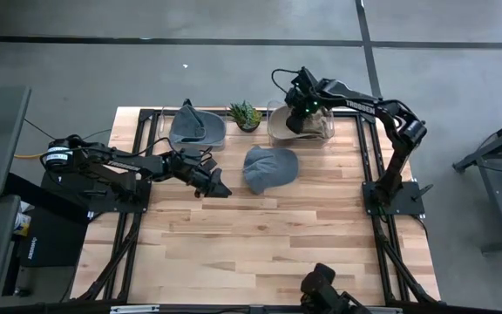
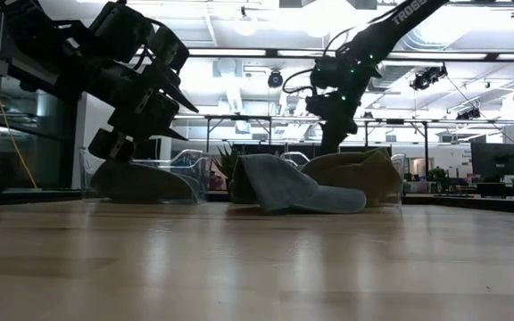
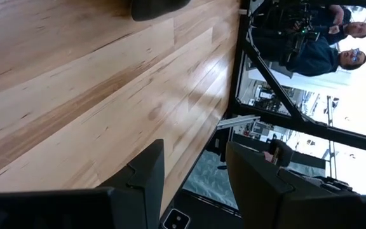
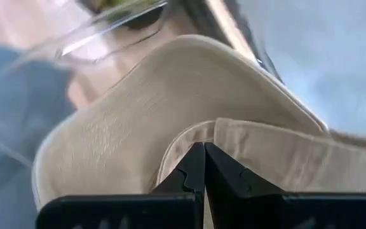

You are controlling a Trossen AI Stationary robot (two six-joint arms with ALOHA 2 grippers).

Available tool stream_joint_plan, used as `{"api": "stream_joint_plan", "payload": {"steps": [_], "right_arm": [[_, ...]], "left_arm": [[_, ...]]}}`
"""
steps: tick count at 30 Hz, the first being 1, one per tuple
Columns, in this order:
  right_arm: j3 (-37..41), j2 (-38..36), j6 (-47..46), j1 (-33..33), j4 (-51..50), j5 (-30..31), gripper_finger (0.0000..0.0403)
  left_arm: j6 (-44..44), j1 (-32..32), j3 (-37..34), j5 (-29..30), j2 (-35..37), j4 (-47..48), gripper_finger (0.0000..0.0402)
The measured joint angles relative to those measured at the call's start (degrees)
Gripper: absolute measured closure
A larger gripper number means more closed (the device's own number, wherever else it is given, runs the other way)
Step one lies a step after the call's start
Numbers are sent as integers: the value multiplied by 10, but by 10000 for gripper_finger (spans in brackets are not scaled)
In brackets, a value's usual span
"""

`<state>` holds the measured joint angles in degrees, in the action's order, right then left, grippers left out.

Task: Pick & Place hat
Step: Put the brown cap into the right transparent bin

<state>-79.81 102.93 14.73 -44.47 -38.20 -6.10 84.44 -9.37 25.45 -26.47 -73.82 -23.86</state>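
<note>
Tan hat [image 1: 308, 122], in clear bin [image 1: 273, 118] at table's far edge: soft, light, floppy; best taken by the brim. Right gripper [image 4: 204, 166] closed on its fabric; left gripper [image 1: 216, 187] half-open, empty, beside grey hat [image 1: 269, 168].

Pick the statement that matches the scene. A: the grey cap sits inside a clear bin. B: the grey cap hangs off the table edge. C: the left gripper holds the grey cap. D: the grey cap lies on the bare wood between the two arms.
D: the grey cap lies flat on the table, in front of the bins, with the left gripper open and empty beside it.
</note>
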Motion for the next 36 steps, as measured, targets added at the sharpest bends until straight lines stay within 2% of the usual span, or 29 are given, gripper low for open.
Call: {"api": "stream_joint_plan", "payload": {"steps": [7, 11, 18, 23, 28, 36], "right_arm": [[1, 3, 151, -7, 2, -72, 403], [1, 21, 204, -2, 3, -69, 403], [1, 66, 209, 0, 20, -66, 403], [1, 95, 205, 3, -8, -29, 403], [0, 102, 174, 3, -31, -1, 403], [-31, 103, 151, 4, -46, 3, 403]], "left_arm": [[3, 0, 0, 0, 0, 0, 254], [9, 0, 0, -1, 0, 0, 254], [14, 0, 0, -2, 0, 0, 254], [24, 0, 0, -4, 0, 0, 254], [24, 0, 0, -11, 0, 0, 254], [24, 0, 0, -11, 0, 0, 254]]}}
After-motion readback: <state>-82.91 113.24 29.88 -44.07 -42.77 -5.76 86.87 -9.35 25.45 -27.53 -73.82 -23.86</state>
